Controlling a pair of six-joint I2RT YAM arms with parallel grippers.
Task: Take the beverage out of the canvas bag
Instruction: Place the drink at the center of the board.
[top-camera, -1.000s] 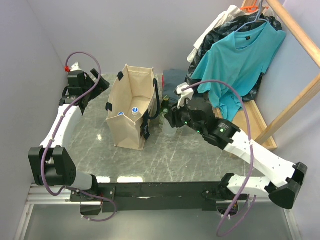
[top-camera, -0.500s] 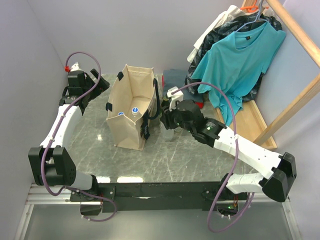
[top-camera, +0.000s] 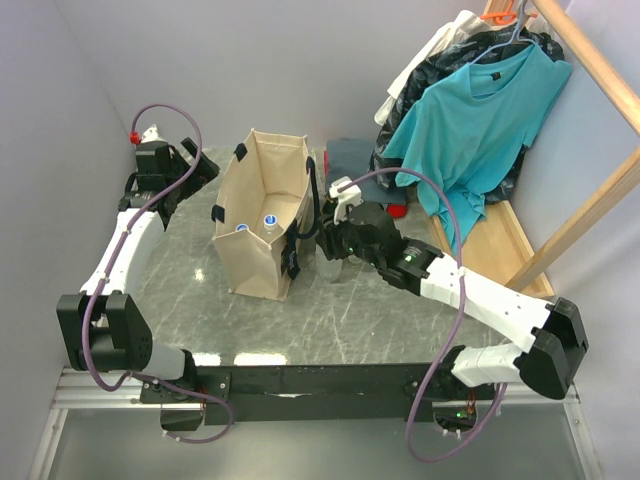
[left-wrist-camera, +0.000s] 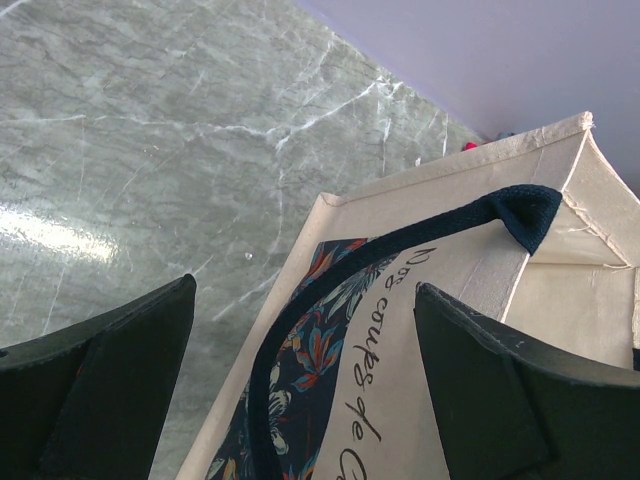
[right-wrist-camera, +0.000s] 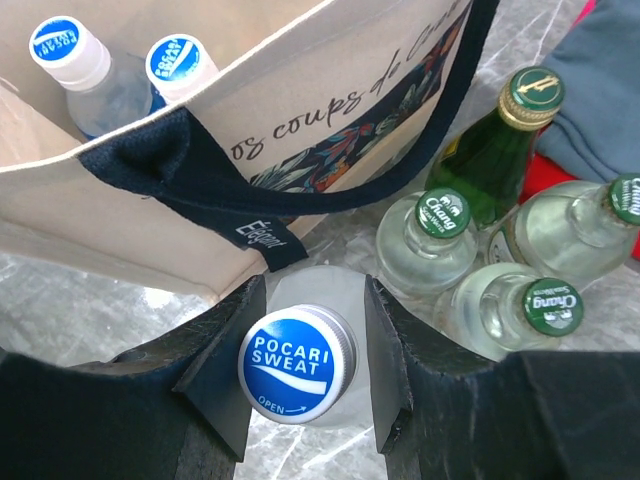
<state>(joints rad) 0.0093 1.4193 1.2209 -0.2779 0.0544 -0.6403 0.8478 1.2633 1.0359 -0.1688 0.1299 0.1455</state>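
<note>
The canvas bag stands open at the table's middle left; it also shows in the left wrist view and the right wrist view. Two Pocari Sweat bottles stand inside it, their blue caps showing. My right gripper is shut on a third Pocari Sweat bottle just outside the bag's right wall, upright, low over the table. My left gripper is open and empty, beside the bag's left wall near its black handle.
A green glass bottle and three clear Chang bottles stand right of the held bottle. A folded grey cloth lies behind them. A teal shirt hangs on a wooden rack at the right.
My right arm has swung left, bringing its gripper closer to the bag's right wall. The left arm and the bag have not moved.
</note>
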